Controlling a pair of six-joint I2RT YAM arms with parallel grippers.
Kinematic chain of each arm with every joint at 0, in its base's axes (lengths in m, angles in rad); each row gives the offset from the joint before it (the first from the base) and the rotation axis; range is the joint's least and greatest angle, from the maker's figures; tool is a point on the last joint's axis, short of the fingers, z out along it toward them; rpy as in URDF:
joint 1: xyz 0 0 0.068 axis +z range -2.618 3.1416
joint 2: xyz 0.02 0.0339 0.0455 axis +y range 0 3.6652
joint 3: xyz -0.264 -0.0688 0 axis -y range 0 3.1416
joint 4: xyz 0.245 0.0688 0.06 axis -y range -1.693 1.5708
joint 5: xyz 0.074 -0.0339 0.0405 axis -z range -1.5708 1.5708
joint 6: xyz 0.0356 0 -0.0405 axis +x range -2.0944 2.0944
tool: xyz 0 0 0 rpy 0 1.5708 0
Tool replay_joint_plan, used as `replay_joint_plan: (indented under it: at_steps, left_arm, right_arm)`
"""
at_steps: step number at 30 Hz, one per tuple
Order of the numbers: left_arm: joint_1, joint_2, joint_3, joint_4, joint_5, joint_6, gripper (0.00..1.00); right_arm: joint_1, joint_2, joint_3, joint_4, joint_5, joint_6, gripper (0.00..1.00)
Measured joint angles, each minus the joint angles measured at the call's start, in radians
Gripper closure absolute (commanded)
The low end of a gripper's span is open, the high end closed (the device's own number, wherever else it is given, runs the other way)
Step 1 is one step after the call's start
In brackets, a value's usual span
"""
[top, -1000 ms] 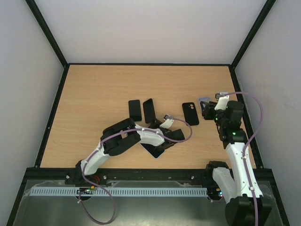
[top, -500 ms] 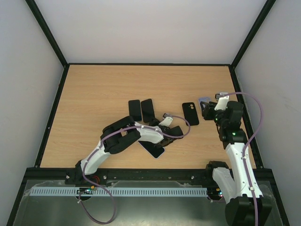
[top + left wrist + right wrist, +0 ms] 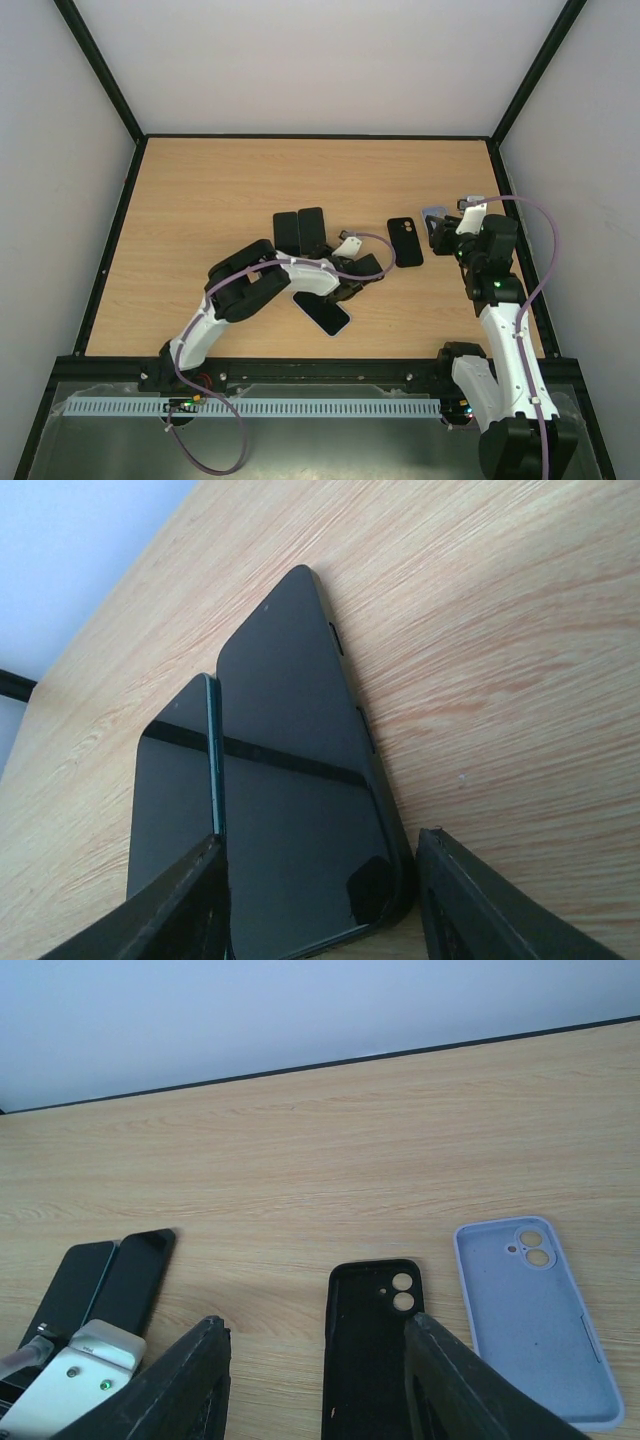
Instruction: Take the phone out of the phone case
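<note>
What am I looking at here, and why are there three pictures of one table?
Two white-and-black robot arms are bolted at the near edge of a wooden table. The wide picture comes from a camera above and behind them. The other two come from a small camera on each wrist, so that gripper's own fingers show at the bottom.

The left gripper is open, close over a dark flat phone with a second dark phone right beside it. A third dark phone lies nearer the arms. The right gripper is open too, facing an empty black phone case and an empty lilac phone case. Nothing is held.
</note>
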Motion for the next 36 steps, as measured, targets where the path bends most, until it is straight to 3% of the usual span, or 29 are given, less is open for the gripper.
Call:
replay_joint_plan:
  at_steps: [10, 19, 23, 26, 33, 36]
  left_arm:
    - [-0.037, -0.238, -0.128, -0.031, 0.179, -0.018, 0.29]
    - [-0.048, -0.744, -0.143, -0.111, 0.386, -0.037, 0.11]
    - [0.084, -0.955, -0.150, -0.119, 0.510, -0.019, 0.07]
    - [0.237, -1.082, -0.220, -0.092, 0.591, 0.012, 0.07]
    - [0.532, -1.230, -0.560, 0.013, 0.788, 0.051, 0.08]
    - [0.577, -1.236, -0.582, 0.005, 0.777, 0.070, 0.08]
  right_arm:
    - [0.000, 0.006, 0.000, 0.001, -0.001, -0.008, 0.46]
    - [0.001, 0.022, 0.008, -0.008, -0.100, -0.053, 0.44]
    - [0.070, 0.051, 0.040, -0.018, -0.135, -0.059, 0.40]
    - [0.242, 0.132, 0.108, -0.054, -0.092, -0.097, 0.38]
    - [0.546, 0.400, 0.240, -0.179, -0.011, -0.180, 0.24]
    - [0.653, 0.489, 0.276, -0.252, 0.015, -0.225, 0.21]
